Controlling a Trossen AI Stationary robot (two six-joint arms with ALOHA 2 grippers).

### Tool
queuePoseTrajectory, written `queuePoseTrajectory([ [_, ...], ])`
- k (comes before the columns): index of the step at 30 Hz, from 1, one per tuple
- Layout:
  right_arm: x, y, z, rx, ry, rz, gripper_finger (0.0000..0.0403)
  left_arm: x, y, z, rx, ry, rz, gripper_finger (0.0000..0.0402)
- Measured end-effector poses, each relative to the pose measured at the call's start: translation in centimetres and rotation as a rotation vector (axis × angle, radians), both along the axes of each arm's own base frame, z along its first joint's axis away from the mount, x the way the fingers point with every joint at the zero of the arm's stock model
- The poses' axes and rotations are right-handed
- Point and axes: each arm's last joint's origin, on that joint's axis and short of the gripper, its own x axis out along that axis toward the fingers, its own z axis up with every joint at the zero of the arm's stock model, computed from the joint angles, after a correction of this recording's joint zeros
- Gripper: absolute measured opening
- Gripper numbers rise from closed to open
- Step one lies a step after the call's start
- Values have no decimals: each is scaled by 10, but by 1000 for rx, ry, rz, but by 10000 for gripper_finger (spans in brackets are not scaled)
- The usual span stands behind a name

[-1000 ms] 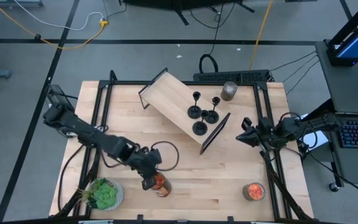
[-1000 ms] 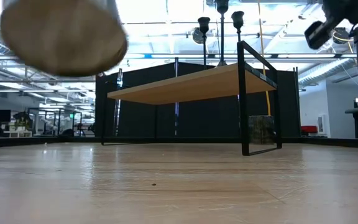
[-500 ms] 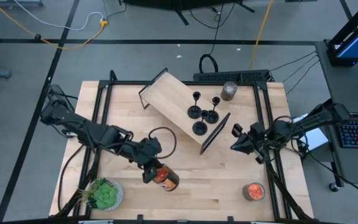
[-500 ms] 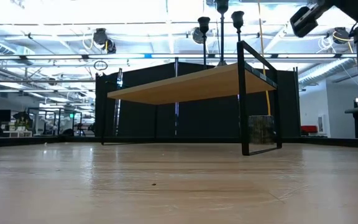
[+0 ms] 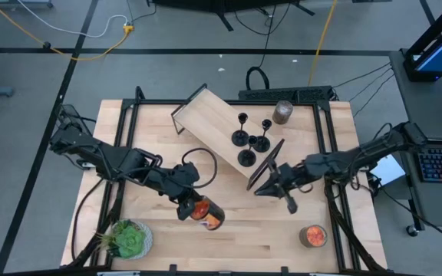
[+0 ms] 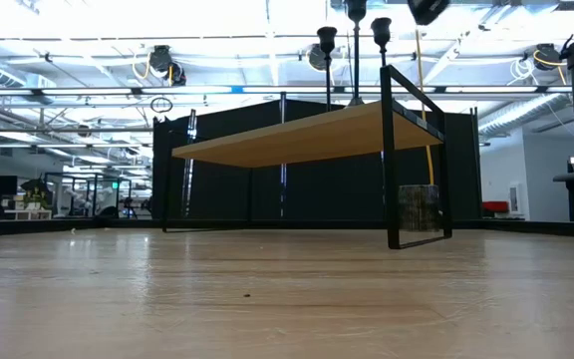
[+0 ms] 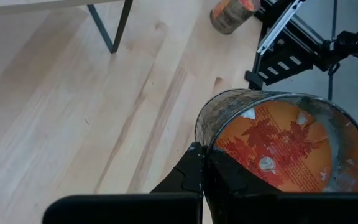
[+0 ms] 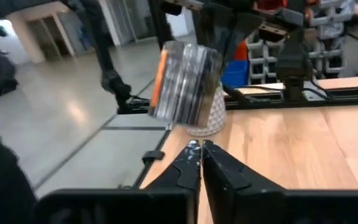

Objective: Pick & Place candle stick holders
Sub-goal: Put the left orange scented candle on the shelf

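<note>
Three black candle stick holders [image 5: 242,127] [image 5: 263,136] [image 5: 246,156] stand on their round bases on a low wooden shelf [image 5: 209,119] at the table's far middle. Their cups also show in the low view [image 6: 327,40] [image 6: 381,30]. My left gripper [image 5: 188,207] is shut on a round jar with an orange-red top [image 5: 208,215], near the table's middle front. My right gripper [image 5: 259,188] hovers shut and empty just off the shelf's near right end, its fingers [image 8: 197,155] pointing level toward the table's left. My left gripper holds the jar by its rim [image 7: 207,148], with one finger [image 7: 188,173] outside the wall and the other [image 7: 229,177] over the orange inside. The fingers slant down from the table's left side. The jar is lifted clear of the table and tilted.
A grey cylindrical jar [image 5: 283,112] stands behind the shelf at the far right. A second orange-topped jar [image 5: 313,235] sits at the near right. A green plant in a white pot [image 5: 129,239] is at the near left corner. Bare wood lies between them along the front.
My left gripper has risen and gone a little toward the table's right with the jar, which has left the low view and tipped further. My right gripper has swung from the table's right edge toward the middle, reaching the shelf's near right end, staying shut.
</note>
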Motion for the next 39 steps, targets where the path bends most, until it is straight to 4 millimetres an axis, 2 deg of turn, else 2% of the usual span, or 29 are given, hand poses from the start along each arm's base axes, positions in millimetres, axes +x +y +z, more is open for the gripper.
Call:
queuePoseTrajectory([
  [6, 26, 8, 15, -18, 52, -8, 46, -1, 1, -1, 31, 7, 6, 0],
  [16, 54, 29, 21, -21, 80, 27, 133, -1, 1, -1, 71, 2, 5, 0],
  [25, 74, 43, 21, -4, 88, 42, 222, -6, -9, -2, 78, 4, -23, 0],
  [29, 75, 42, 22, 72, 108, 30, 235, -9, -15, -2, 85, -1, -30, 0],
  [39, 76, 40, 25, 169, 114, 13, 227, -10, -17, -2, 103, -9, -26, 0],
])
